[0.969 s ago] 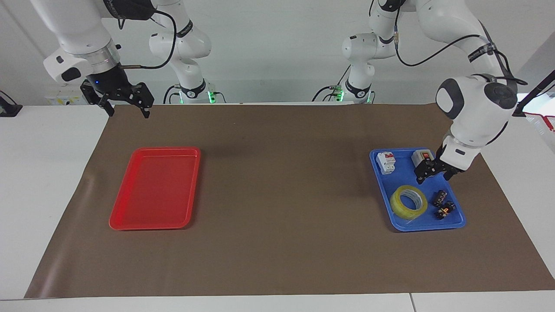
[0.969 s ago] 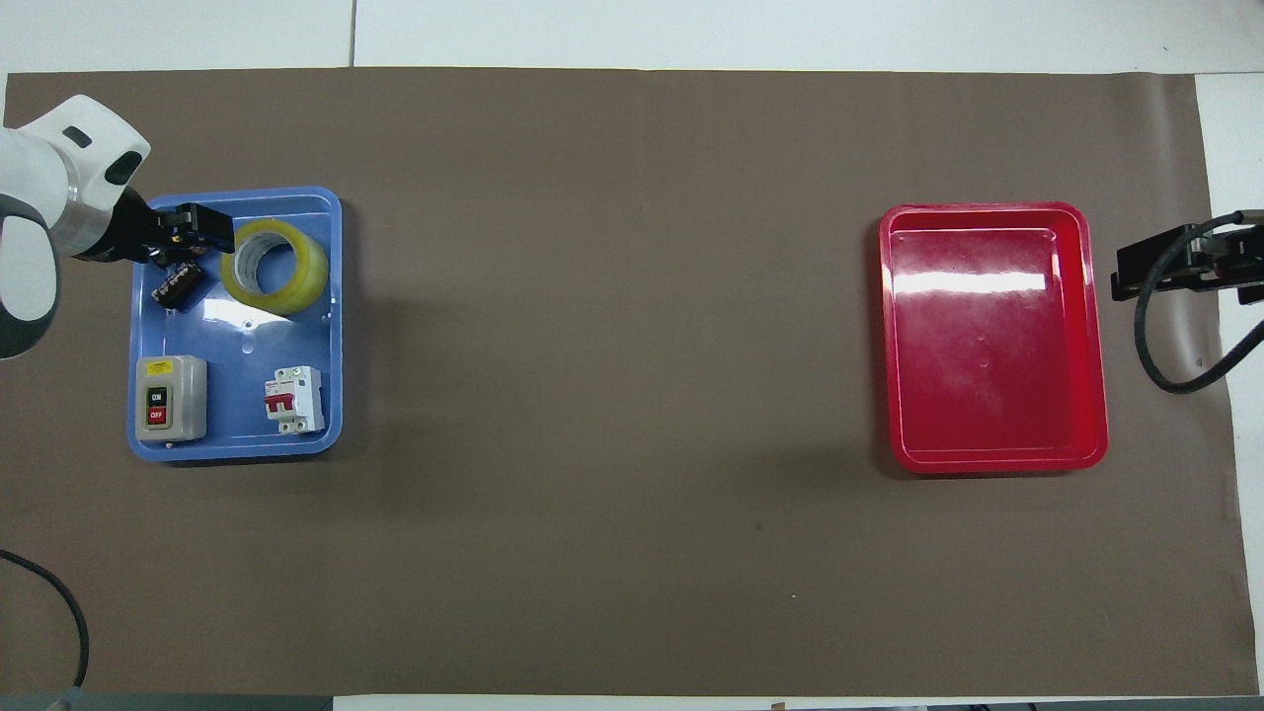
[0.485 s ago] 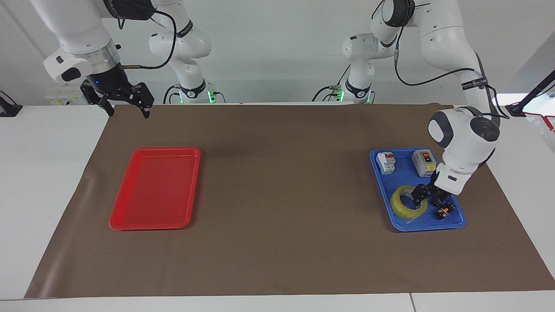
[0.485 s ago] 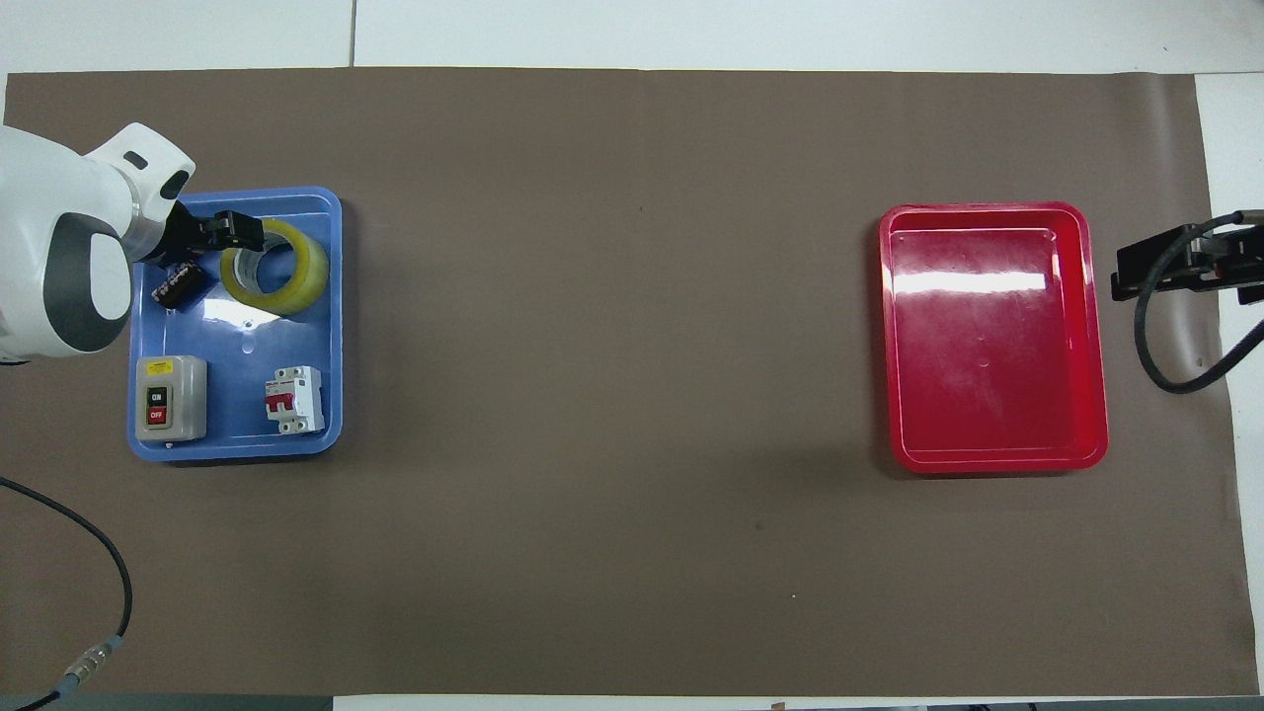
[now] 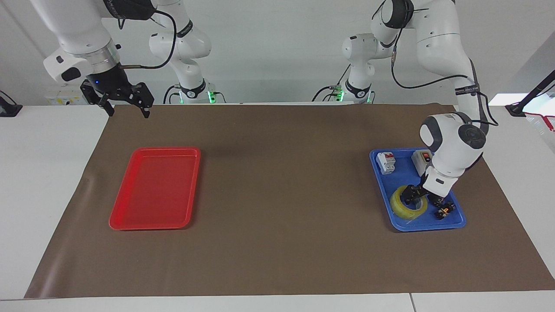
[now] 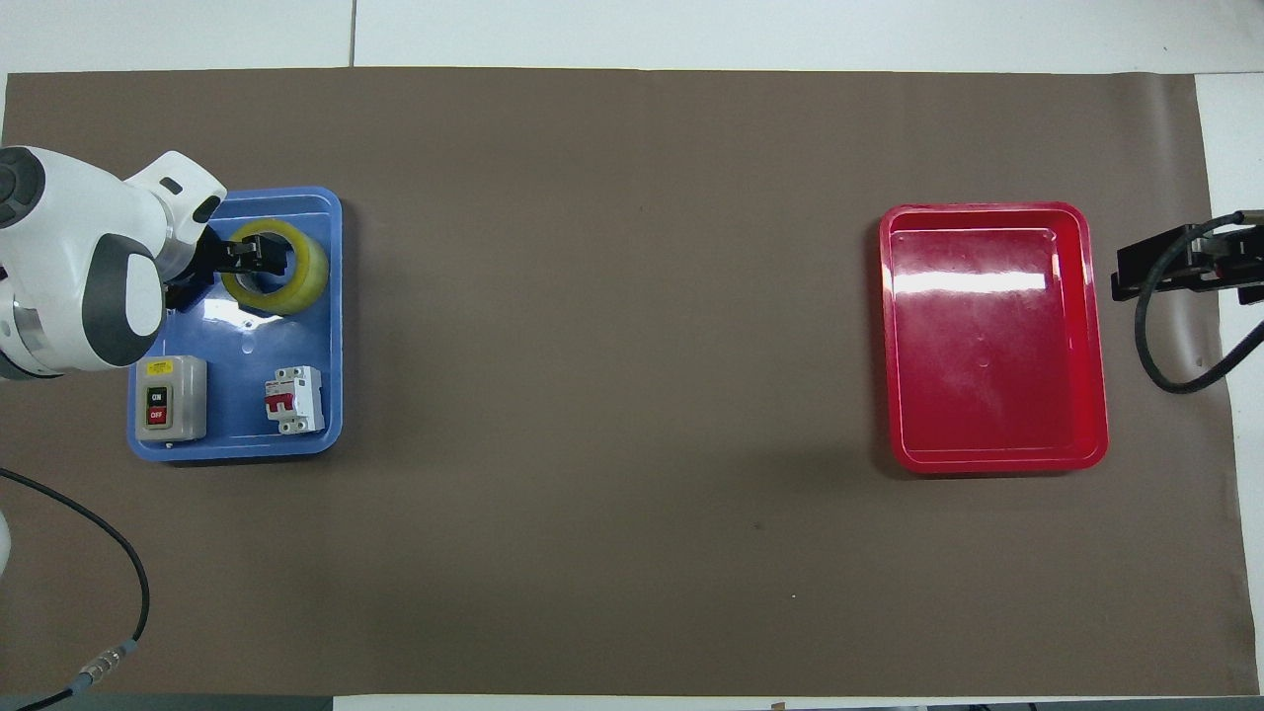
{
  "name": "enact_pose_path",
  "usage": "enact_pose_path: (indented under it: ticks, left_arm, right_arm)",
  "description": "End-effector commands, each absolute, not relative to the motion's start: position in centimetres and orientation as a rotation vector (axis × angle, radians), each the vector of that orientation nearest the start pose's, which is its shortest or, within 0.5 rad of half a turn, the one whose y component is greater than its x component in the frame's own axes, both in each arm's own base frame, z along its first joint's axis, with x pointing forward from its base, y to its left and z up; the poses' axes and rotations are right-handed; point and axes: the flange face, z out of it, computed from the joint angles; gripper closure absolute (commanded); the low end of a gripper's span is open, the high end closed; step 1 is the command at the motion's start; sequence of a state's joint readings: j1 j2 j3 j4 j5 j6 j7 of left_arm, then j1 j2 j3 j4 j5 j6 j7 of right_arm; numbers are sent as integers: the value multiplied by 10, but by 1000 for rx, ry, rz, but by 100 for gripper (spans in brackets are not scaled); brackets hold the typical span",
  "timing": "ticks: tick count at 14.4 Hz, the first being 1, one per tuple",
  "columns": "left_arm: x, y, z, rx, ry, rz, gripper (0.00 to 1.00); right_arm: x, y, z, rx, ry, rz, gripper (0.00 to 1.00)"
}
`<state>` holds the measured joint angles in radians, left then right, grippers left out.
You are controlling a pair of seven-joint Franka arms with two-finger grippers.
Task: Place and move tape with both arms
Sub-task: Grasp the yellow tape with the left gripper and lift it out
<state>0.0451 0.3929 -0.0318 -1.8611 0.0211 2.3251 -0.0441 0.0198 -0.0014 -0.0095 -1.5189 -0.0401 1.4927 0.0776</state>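
The yellow tape [image 5: 405, 209] lies flat in the blue tray [image 5: 451, 222] at the left arm's end of the table, and shows in the overhead view [image 6: 304, 278] too. My left gripper [image 5: 417, 197] is down at the roll with its fingers open. One finger sits in the roll's hole and the other outside the wall. It also shows in the overhead view [image 6: 247, 259]. My right gripper [image 5: 128, 113] is open and empty. It waits high over the mat's corner near the red tray [image 5: 151, 190], and only its tip [image 6: 1126, 275] shows from above.
The blue tray [image 6: 237, 395] also holds a grey switch box [image 6: 170, 397], a white circuit breaker [image 6: 294, 400] and small black parts [image 5: 444, 210] beside the tape. The red tray [image 6: 987, 336] holds nothing. A brown mat [image 5: 277, 195] covers the table.
My left gripper has come down onto the tape, and one finger has entered its hole. The tape and the right arm have not moved.
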Motion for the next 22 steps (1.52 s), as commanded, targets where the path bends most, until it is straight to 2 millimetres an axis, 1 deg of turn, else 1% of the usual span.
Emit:
enact_pose_path:
  ticks: [1,3,5,6,8,10,11,13,15,17,20,22]
  left_arm:
    - [636,9,318,-3144,-93,-135,100]
    - [636,15,324,-3142,-103,-147,100]
    - [636,16,329,-3142,-108,-152,100]
    - [636,15,339,-3140,-108,-171,100]
    - [633,10,359,-3141,-98,-143,100]
    - [630,6,382,-3142,-129,-109,100]
    - [628,-4,392,-3142,-136,-94,100]
    - [622,-38,409,-3140,-154,-87,100]
    - [614,-91,408,-3129,-203,-71,100]
    - [601,-144,411,-3128,-268,-82,100]
    - [575,-222,404,-3130,-314,-75,100]
    - [556,-274,398,-3118,-358,-106,100]
  right_arm:
    - [540,0,643,-3162,92,40,0]
    - [540,0,643,-3162,92,40,0]
    - [540,0,643,-3162,92,40,0]
    - [540,0,643,-3162,92,40,0]
    - [540,0,643,-3162,92,40,0]
    - [540,0,643,-3162,92,40,0]
    - [540,0,643,-3162,92,40,0]
    - [540,0,643,-3162,92,40,0]
    - [540,0,643,-3162,92,40,0]
    - [540,0,643,-3162,92,40,0]
    - [540,0,643,-3162,92,40,0]
    - [540,1,643,-3162,87,40,0]
